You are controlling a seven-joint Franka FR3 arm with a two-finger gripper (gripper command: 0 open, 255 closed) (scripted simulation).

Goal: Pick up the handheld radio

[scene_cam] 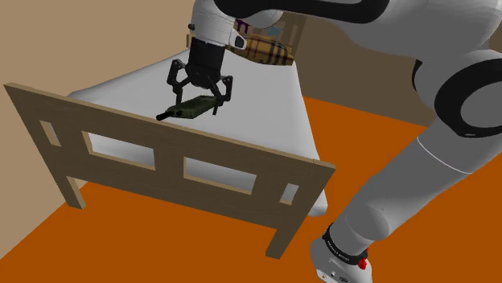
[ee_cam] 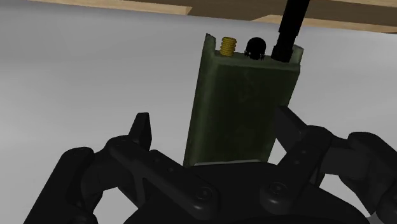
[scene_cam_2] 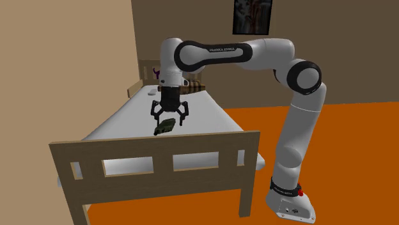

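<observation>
– Wondering where the handheld radio was in that one, anybody catch it?

– Yeah, it lay flat on the white mattress of the bed, close behind the wooden footboard. Its black antenna pointed toward the footboard. It had a dark olive-green body, and the wrist view showed a little gold connector and a black knob next to the antenna on its end.

– And the jaws? Clamped on it or what?

– Nope, they stood apart, straddling the radio from above. One finger had a clear strip of mattress between it and the green body. The other finger sat right by the far side, and I couldn't tell if it actually touched. The white arm arched over from beside the bed, above the orange floor.

– Anything else on the bed?

– A plaid pillow up at the head end, well apart from the radio.
</observation>
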